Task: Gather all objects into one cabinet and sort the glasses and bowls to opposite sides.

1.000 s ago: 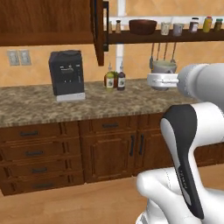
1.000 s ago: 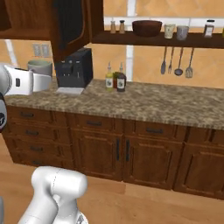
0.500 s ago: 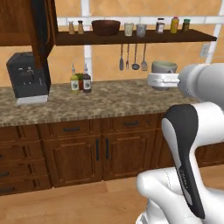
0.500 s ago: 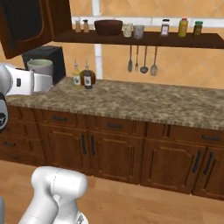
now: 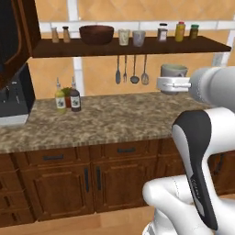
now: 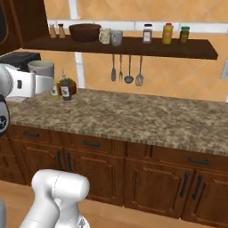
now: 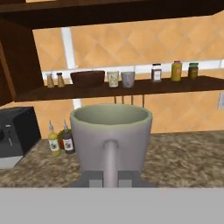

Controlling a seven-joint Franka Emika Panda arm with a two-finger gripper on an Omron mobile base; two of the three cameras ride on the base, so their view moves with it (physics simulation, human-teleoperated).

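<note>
Grey mug [image 7: 110, 141] rides upright in our gripper [image 7: 110, 179], apparently clamped on its handle, above the granite counter [image 5: 110, 119]. Bowl [image 5: 96, 34], cream cup [image 5: 124, 37] and second mug [image 5: 139, 38] line the shelf [image 5: 137, 47].

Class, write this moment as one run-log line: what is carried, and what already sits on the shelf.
carried: grey mug upright in gripper | shelf: wooden bowl, cream cup, second mug | step: mug not yet shelved
</note>
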